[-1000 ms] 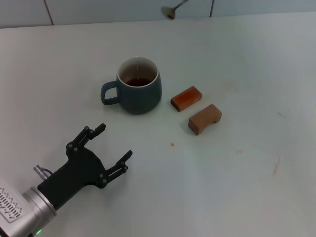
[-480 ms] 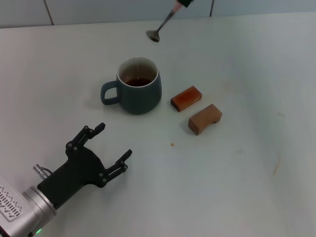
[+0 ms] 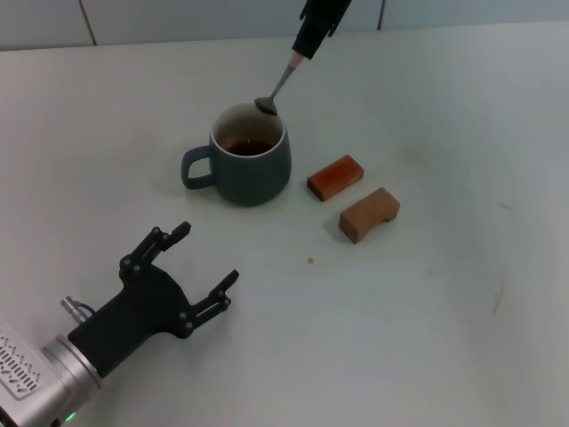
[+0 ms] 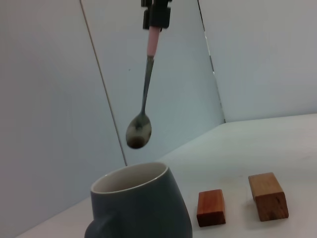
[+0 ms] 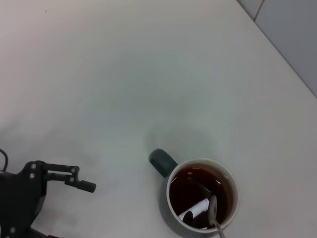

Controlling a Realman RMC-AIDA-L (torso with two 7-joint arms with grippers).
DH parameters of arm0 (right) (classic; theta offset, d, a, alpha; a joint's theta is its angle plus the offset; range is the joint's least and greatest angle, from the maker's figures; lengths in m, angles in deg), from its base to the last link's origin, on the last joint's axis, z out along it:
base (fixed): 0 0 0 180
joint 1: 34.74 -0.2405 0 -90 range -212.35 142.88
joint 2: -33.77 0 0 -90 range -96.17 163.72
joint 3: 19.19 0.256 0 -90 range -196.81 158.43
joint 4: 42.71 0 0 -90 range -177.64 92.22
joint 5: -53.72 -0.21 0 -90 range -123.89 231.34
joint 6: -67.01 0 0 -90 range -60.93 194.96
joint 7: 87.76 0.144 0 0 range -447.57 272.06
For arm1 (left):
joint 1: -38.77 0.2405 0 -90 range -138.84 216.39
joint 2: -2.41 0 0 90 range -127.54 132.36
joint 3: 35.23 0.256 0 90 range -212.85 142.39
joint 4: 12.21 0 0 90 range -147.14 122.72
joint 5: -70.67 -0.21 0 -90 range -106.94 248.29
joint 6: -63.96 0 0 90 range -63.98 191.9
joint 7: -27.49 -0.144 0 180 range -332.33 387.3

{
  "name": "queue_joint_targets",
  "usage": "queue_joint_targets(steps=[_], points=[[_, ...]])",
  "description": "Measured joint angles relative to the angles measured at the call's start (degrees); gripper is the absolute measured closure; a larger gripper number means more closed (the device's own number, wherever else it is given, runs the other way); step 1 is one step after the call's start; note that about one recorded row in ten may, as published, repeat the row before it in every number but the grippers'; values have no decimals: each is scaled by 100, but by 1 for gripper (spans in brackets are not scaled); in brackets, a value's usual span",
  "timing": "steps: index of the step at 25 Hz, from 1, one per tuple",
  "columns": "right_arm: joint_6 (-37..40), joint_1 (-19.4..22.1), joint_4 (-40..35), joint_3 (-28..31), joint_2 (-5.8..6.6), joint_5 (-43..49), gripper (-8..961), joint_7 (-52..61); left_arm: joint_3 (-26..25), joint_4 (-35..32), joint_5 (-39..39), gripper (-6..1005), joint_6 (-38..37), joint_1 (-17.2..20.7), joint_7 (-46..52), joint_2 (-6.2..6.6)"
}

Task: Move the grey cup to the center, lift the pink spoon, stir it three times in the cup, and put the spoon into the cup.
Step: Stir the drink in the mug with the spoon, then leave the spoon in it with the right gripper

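The grey cup (image 3: 250,156) stands upright on the table with its handle to the left and brown liquid inside; it also shows in the left wrist view (image 4: 141,208) and the right wrist view (image 5: 200,194). My right gripper (image 3: 313,36) comes in from the top edge and is shut on the pink spoon (image 3: 283,80) by its pink handle. The spoon hangs bowl down above the cup's rim (image 4: 142,106). My left gripper (image 3: 200,267) is open and empty on the table in front of the cup.
Two brown wooden blocks lie right of the cup, a reddish one (image 3: 336,177) and a lighter one (image 3: 369,214). A tiled wall runs along the table's far edge.
My right gripper has brought the spoon down and toward me, from higher up over the table to just above the cup's rim. The cup and left arm have not moved.
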Motion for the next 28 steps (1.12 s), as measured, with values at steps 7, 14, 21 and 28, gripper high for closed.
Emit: queue_joint_targets(steps=[7,14,21,28], points=[[-398,-135,489,-101,-106,179,827,-77,-11,3,0,149,0,-12,0,0],[-812,-231,1096,-172,-169,221,827,-206,-17,63,0,149,0,-3,-56,0],[-1386,-297,1681,-361,-251,280,827,-277,-22,73,0,149,-25,6,-62,0],[-1683,-440,2135,-371,-373,307,828,-422,-3,71,0,149,-8,-4,-62,0]])
